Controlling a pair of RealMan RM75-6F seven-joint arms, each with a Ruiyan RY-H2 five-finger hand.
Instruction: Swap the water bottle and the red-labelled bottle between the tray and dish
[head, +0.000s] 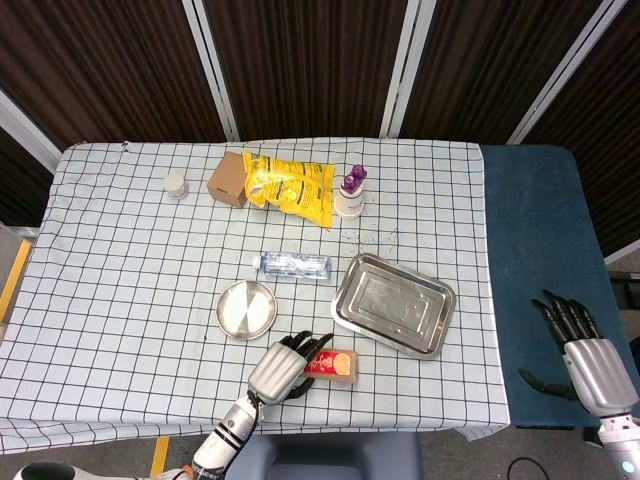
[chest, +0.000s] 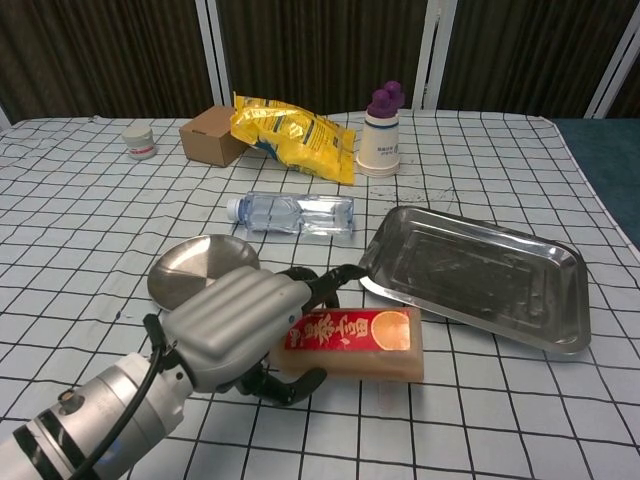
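Note:
My left hand (head: 283, 372) (chest: 240, 325) grips the left end of the red-labelled bottle (head: 333, 365) (chest: 355, 340), which lies flat and low over the tablecloth near the table's front edge, just ahead of the tray. The clear water bottle (head: 294, 265) (chest: 295, 213) lies on its side on the cloth, behind the round metal dish (head: 247, 309) (chest: 195, 272). The dish holds nothing. The rectangular metal tray (head: 393, 304) (chest: 475, 275) is also bare. My right hand (head: 585, 345) hangs off the table's right side, with its fingers spread and nothing in it.
Along the back of the table stand a yellow snack bag (head: 290, 188), a cardboard box (head: 227, 178), a white cup with a purple top (head: 350, 192) and a small white jar (head: 176, 184). A blue surface (head: 540, 260) lies right of the table.

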